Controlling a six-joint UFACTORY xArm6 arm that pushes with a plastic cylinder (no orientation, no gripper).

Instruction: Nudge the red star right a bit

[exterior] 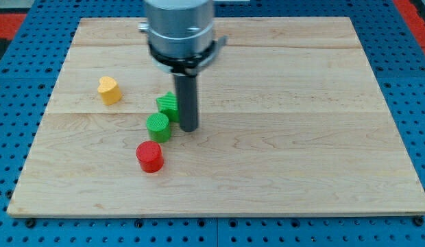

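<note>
No red star shows in the camera view; the only red block is a red cylinder [149, 156] at the lower left of the wooden board [301, 137]. My tip [189, 128] rests on the board just right of two green blocks: a green cylinder [158, 127] and a green block [168, 105] above it, partly hidden by the rod, its shape unclear. The tip is up and to the right of the red cylinder, apart from it. A yellow block [110, 90], heart-like in shape, sits at the view's left.
The board lies on a blue perforated table [14, 103]. The arm's grey and black body [179, 31] hangs over the board's top middle and hides what is behind it.
</note>
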